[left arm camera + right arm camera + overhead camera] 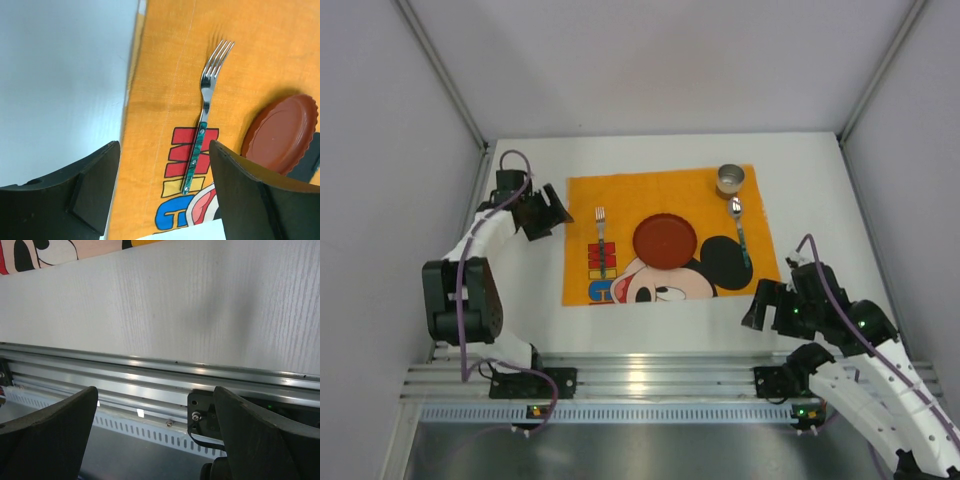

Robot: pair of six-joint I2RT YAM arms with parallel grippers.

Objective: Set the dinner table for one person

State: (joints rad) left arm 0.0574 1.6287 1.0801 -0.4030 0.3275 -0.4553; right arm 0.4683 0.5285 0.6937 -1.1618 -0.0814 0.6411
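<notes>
Left gripper (164, 150) wide open, hovering beside fork (205, 120); arm stretched forward.

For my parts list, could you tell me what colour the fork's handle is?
The fork's handle is mottled green, best seen in the left wrist view.

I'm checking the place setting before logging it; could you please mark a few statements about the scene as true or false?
1. The fork lies on the cloth, left of the plate. True.
2. The spoon rests on the plate. False: it lies on the cloth, right of the plate.
3. The left claw grips the fork. False: it is open and empty; the fork lies free.
4. The metal cup stands by the cloth's far right corner. True.
</notes>
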